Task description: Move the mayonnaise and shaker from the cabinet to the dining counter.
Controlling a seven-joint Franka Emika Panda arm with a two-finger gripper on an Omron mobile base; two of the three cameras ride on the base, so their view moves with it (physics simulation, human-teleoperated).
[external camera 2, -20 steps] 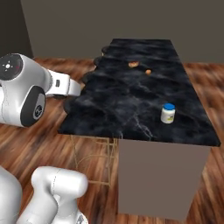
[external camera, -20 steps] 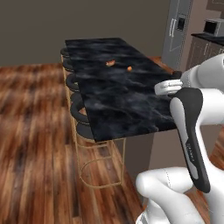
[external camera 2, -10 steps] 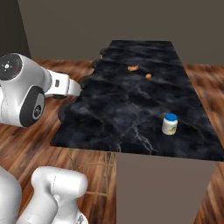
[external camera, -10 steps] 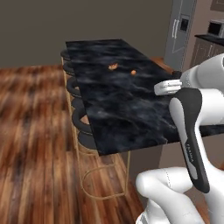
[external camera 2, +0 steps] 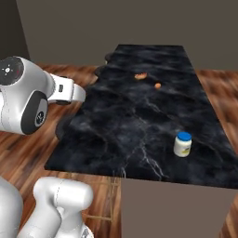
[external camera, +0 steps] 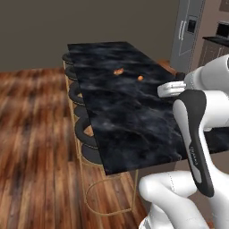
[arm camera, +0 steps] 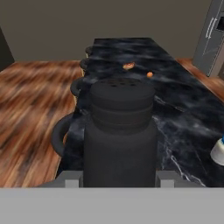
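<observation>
Shaker (arm camera: 120, 131) upright, clamped between the fingers (arm camera: 73, 180) — mayonnaise (external camera 2: 182, 144) on dining counter (external camera 2: 139, 121)

**Black marble, blue lid, warm wood**

The bench (external camera 2: 139, 125) top is black marble run through with thin white and grey veins, on a taupe base. The mayonnaise (external camera 2: 182, 144) jar is white with a blue lid and a pale yellowish label. The shaker (arm camera: 120, 135) between the tool's (arm camera: 119, 183) grey fingers is matte near-black, its cap dotted with small darker holes. Two small orange-brown bits (external camera 2: 140, 76) lie on the marble beyond it. The stools (external camera: 85, 129) have black seats on thin gold legs. The floor (external camera: 36, 147) is reddish-brown wood planks with darker streaks. The wall (external camera 2: 116, 23) is a flat dull brown-grey, and the fridge (external camera: 190, 33) is steel grey
</observation>
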